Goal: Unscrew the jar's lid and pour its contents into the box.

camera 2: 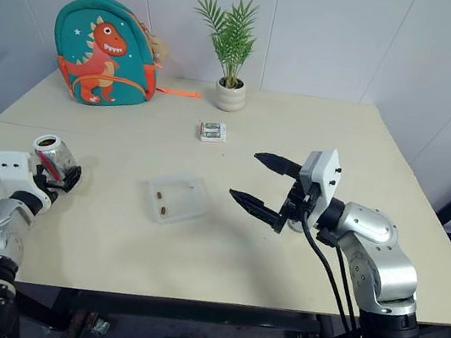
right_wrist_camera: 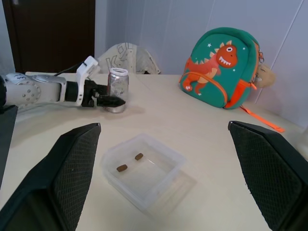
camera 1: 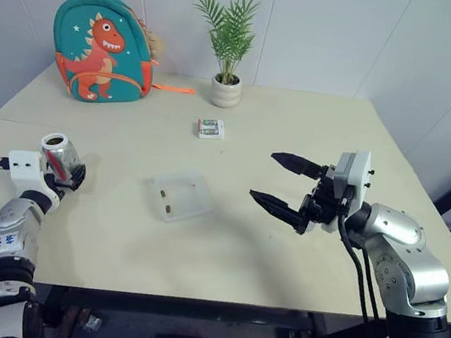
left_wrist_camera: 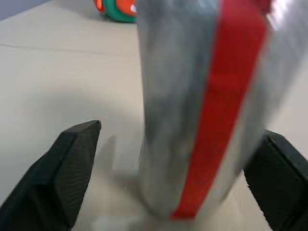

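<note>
The jar (camera 1: pixel 60 153) stands upright on the table (camera 1: pixel 300 129), left of the box (camera 1: pixel 180 195), between the left pincer's (camera 1: pixel 66 175) spread fingers. Right pincer (camera 1: pixel 280 180), right of the box, gapes empty.

Both arms: silver-grey metal shells with black joint rings. Left gripper (camera 1: pixel 65 178): white block housing at wrist, black cable looping off it, two black fingers. Right gripper (camera 1: pixel 279 180): white flat-faced housing with small screws, long tapered black ribbed fingers, black cables trailing down forearm.
</note>
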